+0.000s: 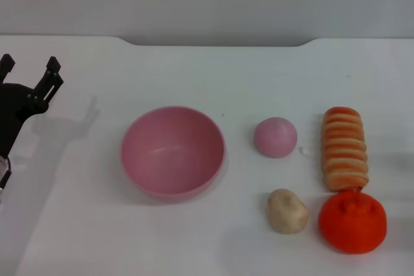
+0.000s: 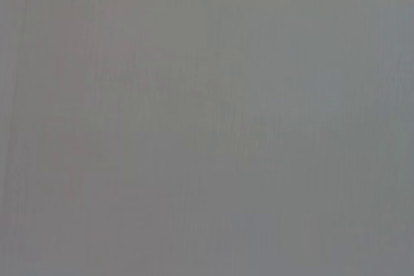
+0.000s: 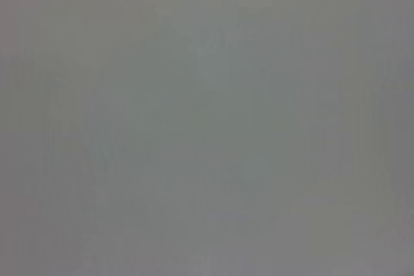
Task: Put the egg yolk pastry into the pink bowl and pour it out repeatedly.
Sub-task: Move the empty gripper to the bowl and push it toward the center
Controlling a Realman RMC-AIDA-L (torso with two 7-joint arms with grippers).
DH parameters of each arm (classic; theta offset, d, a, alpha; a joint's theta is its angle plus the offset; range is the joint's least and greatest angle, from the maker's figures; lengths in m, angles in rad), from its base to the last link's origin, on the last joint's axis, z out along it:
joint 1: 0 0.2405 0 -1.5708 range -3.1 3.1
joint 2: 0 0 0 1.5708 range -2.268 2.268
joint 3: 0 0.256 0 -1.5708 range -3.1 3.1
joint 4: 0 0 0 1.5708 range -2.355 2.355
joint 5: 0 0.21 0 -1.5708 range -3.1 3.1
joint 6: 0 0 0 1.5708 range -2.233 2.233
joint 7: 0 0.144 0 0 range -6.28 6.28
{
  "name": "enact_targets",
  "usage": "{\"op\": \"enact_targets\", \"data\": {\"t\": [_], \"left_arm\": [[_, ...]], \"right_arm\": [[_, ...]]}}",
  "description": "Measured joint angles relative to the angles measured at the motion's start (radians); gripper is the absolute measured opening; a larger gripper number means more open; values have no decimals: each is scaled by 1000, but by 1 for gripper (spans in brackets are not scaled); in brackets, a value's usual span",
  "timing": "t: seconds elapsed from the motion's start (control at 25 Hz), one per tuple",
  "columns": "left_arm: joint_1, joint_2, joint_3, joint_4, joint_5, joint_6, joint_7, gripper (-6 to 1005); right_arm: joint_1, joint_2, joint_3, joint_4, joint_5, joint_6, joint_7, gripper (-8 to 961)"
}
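Note:
The pink bowl [image 1: 173, 152] stands upright and empty at the middle of the white table. The egg yolk pastry [image 1: 287, 211], a small pale beige lump, lies on the table to the right of the bowl and nearer the front edge. My left gripper [image 1: 30, 68] is at the far left, well away from the bowl, open and empty, fingers pointing toward the back. My right gripper is out of view. Both wrist views show only plain grey.
A small pink dome [image 1: 275, 136] sits behind the pastry. A long orange-and-cream ridged roll [image 1: 344, 148] lies at the right, with an orange round piece [image 1: 352, 222] in front of it. A tiny white crumb [image 1: 305, 151] lies beside the dome.

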Motion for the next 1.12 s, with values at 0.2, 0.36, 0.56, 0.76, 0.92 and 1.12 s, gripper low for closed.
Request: {"op": "enact_targets", "data": {"t": [0.2,0.36,0.56,0.76,0.92,1.12], "left_arm": [[3,0,0,0,0,0,0,828],[6,0,0,-1,0,0,0,828],[9,0,0,-3,0,0,0,827],[10,0,0,-3,0,0,0,827],[7,0,-2,-2,-6,1,-6,827],[-15,6,-1,63,-3,-25,-145,826]], "right_arm": [[0,-1,0,5,0,0,0,560],[0,-1,0,5,-1,0,1,560],[0,0,0,6,-3,0,1,561],[-2,0,0,8,-3,0,1,561],[-2,1,0,11,-3,0,1,561],[0,0,0,15,-3,0,1,560]]}}
